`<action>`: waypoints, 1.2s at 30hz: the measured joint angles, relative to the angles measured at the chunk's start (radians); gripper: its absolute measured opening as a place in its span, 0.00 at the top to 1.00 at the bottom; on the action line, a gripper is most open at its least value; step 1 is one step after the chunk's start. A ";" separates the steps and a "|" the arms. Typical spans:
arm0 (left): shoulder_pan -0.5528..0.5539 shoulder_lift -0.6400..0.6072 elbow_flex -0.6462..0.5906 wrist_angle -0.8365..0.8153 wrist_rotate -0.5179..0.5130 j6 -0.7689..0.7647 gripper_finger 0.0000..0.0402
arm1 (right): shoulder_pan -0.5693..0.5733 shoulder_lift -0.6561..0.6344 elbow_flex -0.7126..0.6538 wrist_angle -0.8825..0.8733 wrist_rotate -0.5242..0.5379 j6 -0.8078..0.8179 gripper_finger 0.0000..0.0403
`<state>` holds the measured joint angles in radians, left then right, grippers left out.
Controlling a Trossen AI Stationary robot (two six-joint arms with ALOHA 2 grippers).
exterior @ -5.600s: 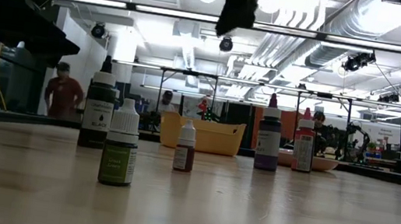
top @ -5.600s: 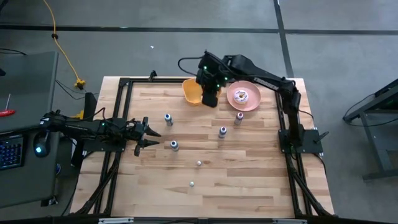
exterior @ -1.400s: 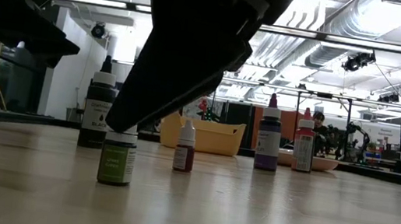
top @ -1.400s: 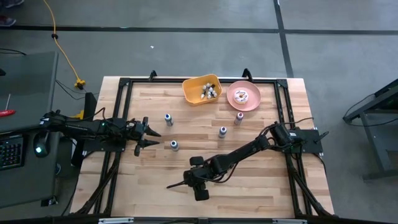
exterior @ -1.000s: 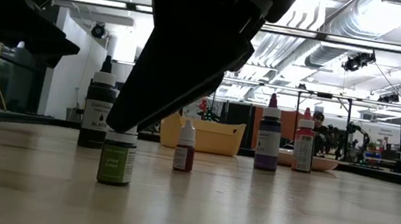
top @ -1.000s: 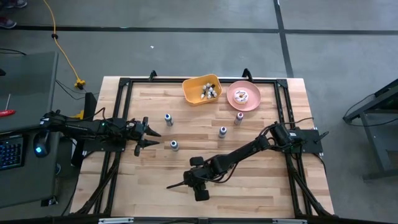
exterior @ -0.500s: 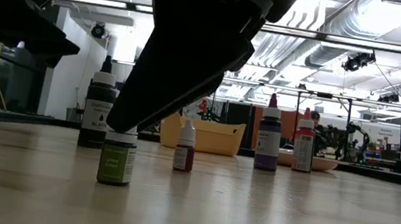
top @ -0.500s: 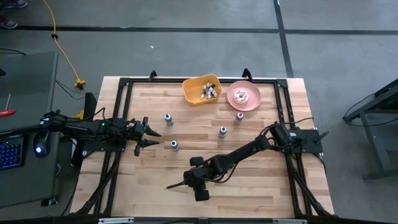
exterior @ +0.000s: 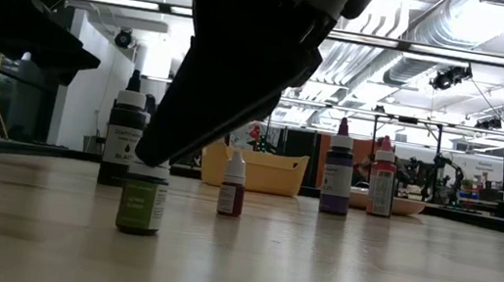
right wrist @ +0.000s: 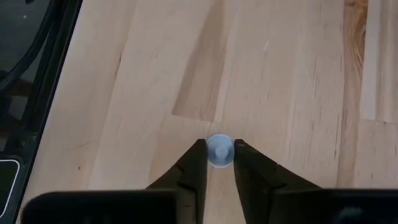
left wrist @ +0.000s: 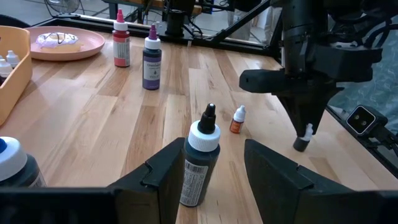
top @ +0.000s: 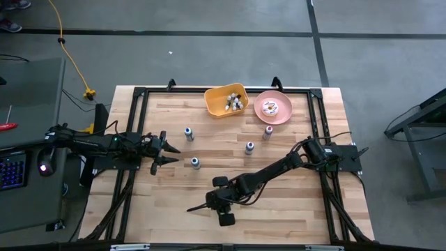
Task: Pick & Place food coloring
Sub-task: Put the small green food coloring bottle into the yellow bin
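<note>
The right gripper's (right wrist: 218, 163) two dark fingers (right wrist: 194, 167) press against either side of a white cap, pinched on a small green-labelled bottle (exterior: 141, 207) of food coloring that stands upright on the wooden table (top: 293, 216). From table level its base looks to be on the wood. The gripper points down at it on a slant, and the right arm (top: 279, 169) stretches back from there to its mount at the table's right edge.

Taking the yellow bin (top: 226, 100) at the far edge as the landmark: the held bottle is well away from it, toward the near edge of the table and slightly to the left. A tiny red-brown bottle (exterior: 231, 196) stands between the held one and the bin. Closer to the bin and off to its right, just in front of the pink plate (top: 272, 108) with the doughnut, stand a purple bottle (exterior: 337, 179) and a red one (exterior: 381, 188), near each other. Inside the bin lie a handful of small white-capped bottles (top: 234, 104).

To the bin's left and nearer, the left gripper (left wrist: 214, 168) waits low over the table, fingers apart, with a black-capped bottle (left wrist: 200, 163) standing upright just beyond their tips, untouched. Another dark bottle with a blue cap (top: 188, 132) stands between that one and the bin.
</note>
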<state>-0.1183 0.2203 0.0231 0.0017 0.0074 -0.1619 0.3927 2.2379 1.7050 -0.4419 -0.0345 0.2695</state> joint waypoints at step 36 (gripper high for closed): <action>0.000 0.000 0.000 0.000 0.000 0.000 0.59 | -0.081 -0.047 0.631 -0.505 0.273 -0.017 0.89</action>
<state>-0.1184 0.2199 0.0233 0.0021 0.0074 -0.1619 0.3114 2.1911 2.3363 -0.9473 0.2382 0.2522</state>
